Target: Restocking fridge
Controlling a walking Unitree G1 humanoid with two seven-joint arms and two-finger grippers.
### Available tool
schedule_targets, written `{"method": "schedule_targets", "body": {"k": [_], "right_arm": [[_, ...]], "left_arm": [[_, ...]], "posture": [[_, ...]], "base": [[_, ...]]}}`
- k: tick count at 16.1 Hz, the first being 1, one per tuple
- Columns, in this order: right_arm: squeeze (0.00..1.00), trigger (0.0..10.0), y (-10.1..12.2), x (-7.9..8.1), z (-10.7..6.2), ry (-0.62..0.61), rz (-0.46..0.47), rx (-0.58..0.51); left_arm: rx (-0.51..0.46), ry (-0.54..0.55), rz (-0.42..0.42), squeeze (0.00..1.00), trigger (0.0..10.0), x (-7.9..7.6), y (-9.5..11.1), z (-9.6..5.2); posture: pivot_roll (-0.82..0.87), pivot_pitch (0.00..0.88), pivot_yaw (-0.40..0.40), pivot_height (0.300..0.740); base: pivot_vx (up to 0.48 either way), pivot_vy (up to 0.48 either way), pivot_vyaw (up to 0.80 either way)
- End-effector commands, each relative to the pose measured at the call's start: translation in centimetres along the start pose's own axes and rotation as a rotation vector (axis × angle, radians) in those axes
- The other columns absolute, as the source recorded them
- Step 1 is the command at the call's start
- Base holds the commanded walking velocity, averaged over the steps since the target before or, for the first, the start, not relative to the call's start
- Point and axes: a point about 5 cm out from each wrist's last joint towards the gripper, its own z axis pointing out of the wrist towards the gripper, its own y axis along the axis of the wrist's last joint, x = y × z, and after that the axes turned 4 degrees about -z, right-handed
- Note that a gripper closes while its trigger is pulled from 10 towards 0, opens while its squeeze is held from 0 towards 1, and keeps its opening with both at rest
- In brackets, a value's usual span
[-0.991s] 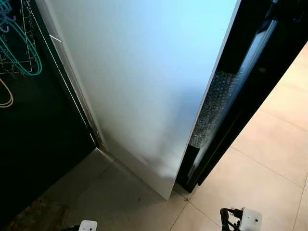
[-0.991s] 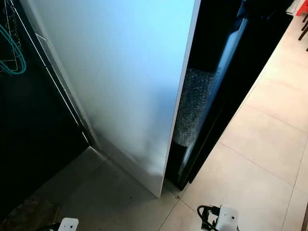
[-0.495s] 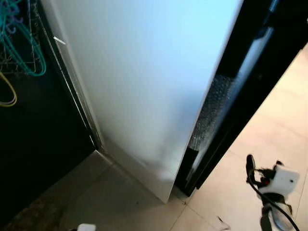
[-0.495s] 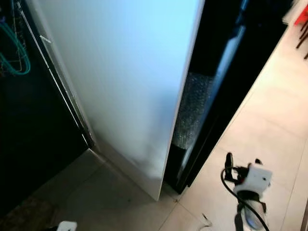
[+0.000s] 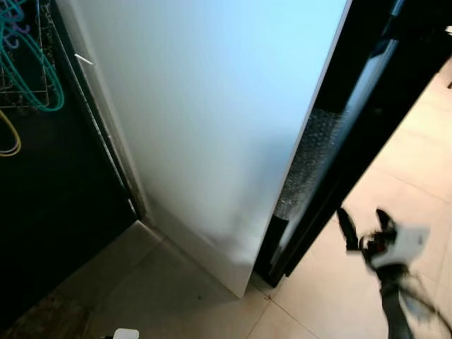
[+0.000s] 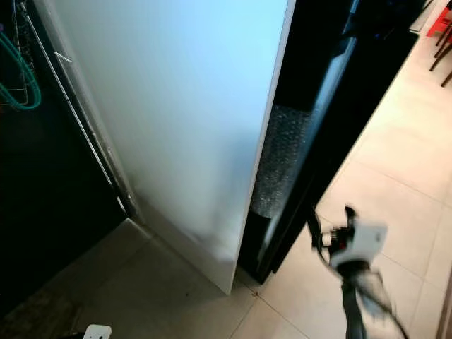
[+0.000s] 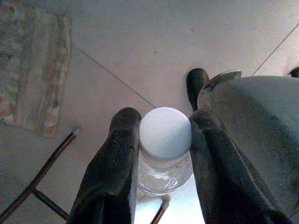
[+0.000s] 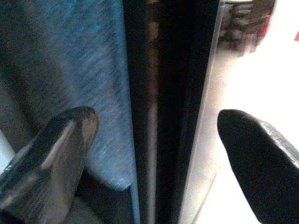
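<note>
Right fingers: the two black fingers [image 8: 51,154] of the right gripper [image 5: 366,220] are spread wide apart and hold nothing.
Left fingers: the left gripper [image 7: 156,140] is closed on a bottle [image 7: 165,149] with a white cap, one finger on each side of its neck.
Where the bottle is: low down at the robot's left side, hanging over the pale floor [image 7: 140,42], near a small rug [image 7: 32,70].
Fridge: it looks like the black-framed part right of the tall grey panel is the fridge door. I can't be sure, because no shelves or food show.
Gap: a dark, thin gap [image 5: 311,176] runs down the right edge of the grey panel, beside the black-framed door [image 5: 367,106].
Right gripper place: just out in front of that gap, low, above the floor tiles. It looks blurry.
Step now: I think the robot wants to get the door open so the bottle can go inside.
How to do it well: line the open fingers up with the door edge, slip one finger into the gap, then pull slowly.
Watch out: the gap is narrow and dark, so a finger could bump the black-framed door.
Bottle care: keep the left gripper tight and steady so the bottle does not slip.
</note>
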Motion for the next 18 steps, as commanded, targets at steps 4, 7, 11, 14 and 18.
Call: {"method": "schedule_targets", "body": {"k": [4, 7, 11, 14, 18], "right_arm": [[1.00, 10.0, 3.4, 0.9, 3.1, -0.062, -0.052, -0.035], [1.00, 10.0, 4.3, 2.5, 4.3, -0.045, -0.024, -0.018], [0.36, 10.0, 4.9, 2.0, 5.2, -0.088, -0.099, 0.029], [0.00, 10.0, 5.4, 0.9, 6.2, -0.142, -0.105, 0.034], [0.00, 10.0, 6.1, 0.2, 7.8, -0.155, -0.129, 0.037]], "left_arm": [[0.029, 0.004, 0.009, 0.00, 10.0, 0.1, -0.8, -0.1], [0.029, 0.004, 0.010, 0.00, 10.0, 0.1, -0.8, -0.1], [0.028, 0.002, 0.012, 0.00, 10.0, -0.1, -0.7, -0.1], [0.035, -0.004, 0.012, 0.00, 10.0, -0.6, -1.2, -0.2], [0.035, -0.005, 0.015, 0.00, 10.0, -0.6, -1.0, -0.1]], "posture": [[0.04, 0.094, -0.049, 0.740], [0.05, 0.095, -0.044, 0.740], [0.04, 0.100, -0.039, 0.740], [0.04, 0.101, -0.039, 0.740], [0.05, 0.101, -0.042, 0.740]], "base": [[0.000, 0.000, 0.00], [0.000, 0.000, 0.00], [0.000, 0.000, 0.00], [0.000, 0.000, 0.00], [0.000, 0.000, 0.00]]}}
